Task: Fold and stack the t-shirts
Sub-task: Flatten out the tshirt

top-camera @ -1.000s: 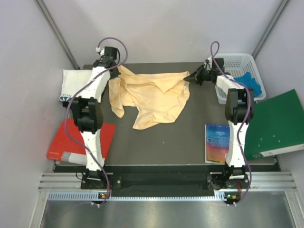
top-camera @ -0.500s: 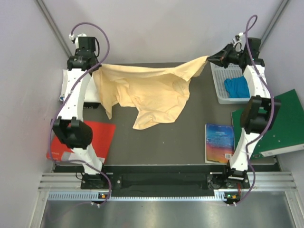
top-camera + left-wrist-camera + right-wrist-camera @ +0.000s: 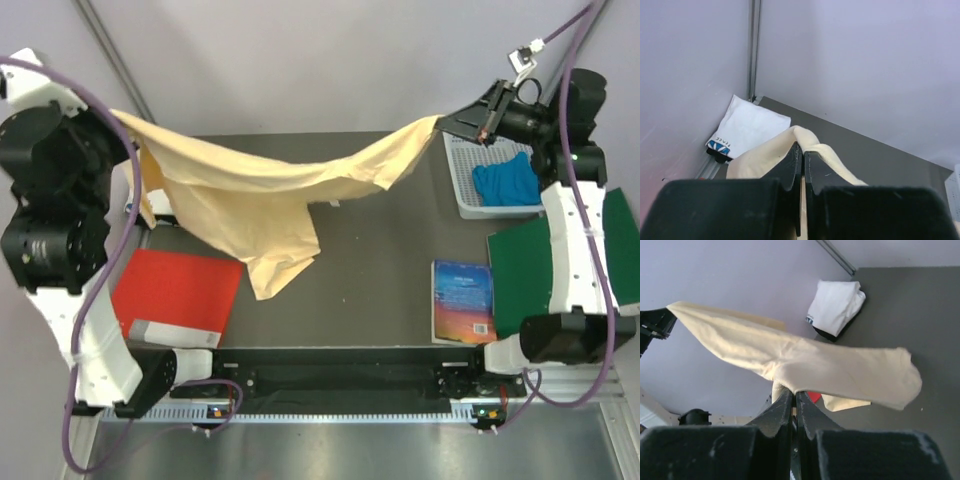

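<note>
The left arm (image 3: pixel 50 200) is reared up high at the left edge of the top view, so close to the camera that it looms large and covers the far left corner of the table (image 3: pixel 380 260). The left gripper (image 3: pixel 803 153) is clamped tight on a fold of the pale peach-yellow t-shirt (image 3: pixel 250 200). The left wrist view shows the cloth bulging out just above the closed fingertips. That view also gives what the top view hides: the white t-shirt (image 3: pixel 751 125), folded flat in that far left corner with its small dark-blue print at one edge.

From the left grip the yellow shirt hangs in a sagging span across the table (its lowest flap drops near the red book (image 3: pixel 175 295), though I cannot tell whether it touches the surface). It ends at the right gripper (image 3: pixel 447 122), which is likewise pinched closed on a corner of it, held high beside the white basket (image 3: pixel 462 195). The right arm (image 3: pixel 575 250) rises steeply at the right. Its wrist view looks along the stretched cloth toward the other gripper, with the folded white shirt lying below.
</note>
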Available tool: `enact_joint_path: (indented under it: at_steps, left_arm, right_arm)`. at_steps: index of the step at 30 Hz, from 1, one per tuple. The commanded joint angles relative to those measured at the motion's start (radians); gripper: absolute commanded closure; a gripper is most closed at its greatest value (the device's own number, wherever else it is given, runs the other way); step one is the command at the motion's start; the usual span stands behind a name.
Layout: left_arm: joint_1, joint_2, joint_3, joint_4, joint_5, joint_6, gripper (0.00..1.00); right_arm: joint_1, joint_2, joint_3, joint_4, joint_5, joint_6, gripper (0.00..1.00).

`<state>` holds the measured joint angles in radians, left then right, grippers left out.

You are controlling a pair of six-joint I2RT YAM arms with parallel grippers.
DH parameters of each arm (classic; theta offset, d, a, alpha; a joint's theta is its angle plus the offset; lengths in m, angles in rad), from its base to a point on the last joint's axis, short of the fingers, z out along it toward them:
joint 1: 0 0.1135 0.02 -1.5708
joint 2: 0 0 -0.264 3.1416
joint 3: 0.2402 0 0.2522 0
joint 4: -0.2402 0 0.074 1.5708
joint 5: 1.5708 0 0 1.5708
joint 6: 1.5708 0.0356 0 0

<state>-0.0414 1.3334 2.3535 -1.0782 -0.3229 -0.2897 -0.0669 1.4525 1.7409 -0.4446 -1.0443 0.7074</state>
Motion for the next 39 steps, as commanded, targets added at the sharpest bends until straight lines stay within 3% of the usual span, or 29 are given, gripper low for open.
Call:
enact_joint_path:
  at_steps: [1, 7, 13, 18, 20, 25, 29, 30, 31, 32, 33, 39]
  left_arm:
    - [0.005, 0.006, -0.046, -0.046, 0.119, 0.000, 1.00]
    - [0.005, 0.078, -0.177, 0.050, 0.191, 0.003, 1.00]
    - [0.018, 0.209, -0.385, 0.190, 0.208, -0.014, 1.00]
    - [0.101, 0.447, -0.467, 0.201, 0.384, -0.072, 1.00]
    - [0.112, 0.619, -0.435, 0.161, 0.448, -0.071, 1.00]
    - [0.123, 0.985, -0.142, 0.080, 0.512, -0.074, 1.00]
    - [0.141, 1.087, -0.027, 0.168, 0.576, -0.136, 1.00]
    - [0.141, 1.095, -0.017, 0.214, 0.581, -0.147, 0.90]
    - [0.143, 1.098, -0.005, 0.233, 0.588, -0.157, 0.65]
    - [0.143, 1.096, 0.003, 0.247, 0.585, -0.163, 0.12]
    - [0.143, 1.081, 0.001, 0.268, 0.587, -0.160, 0.01]
    - [0.143, 0.948, -0.120, 0.314, 0.659, -0.144, 0.01]
  right_arm:
    - [-0.010, -0.073, 0.020, 0.144, -0.046, 0.078, 0.97]
    - [-0.051, -0.032, -0.026, 0.437, 0.038, 0.208, 0.96]
    - [-0.028, 0.276, 0.161, 0.507, 0.171, 0.207, 0.97]
    - [0.022, 0.642, 0.385, 0.395, 0.178, 0.219, 0.99]
    - [0.050, 0.759, 0.390, 0.386, 0.181, 0.216, 0.99]
    - [0.098, 0.943, 0.413, 0.403, 0.274, 0.228, 0.98]
    - [0.111, 1.065, 0.509, 0.417, 0.349, 0.233, 0.96]
    - [0.113, 1.071, 0.517, 0.415, 0.393, 0.227, 0.94]
    - [0.118, 1.072, 0.520, 0.419, 0.412, 0.212, 0.85]
    - [0.116, 1.069, 0.517, 0.420, 0.429, 0.205, 0.64]
    - [0.118, 1.060, 0.510, 0.423, 0.447, 0.201, 0.39]
    - [0.131, 0.918, 0.362, 0.383, 0.474, 0.110, 0.08]
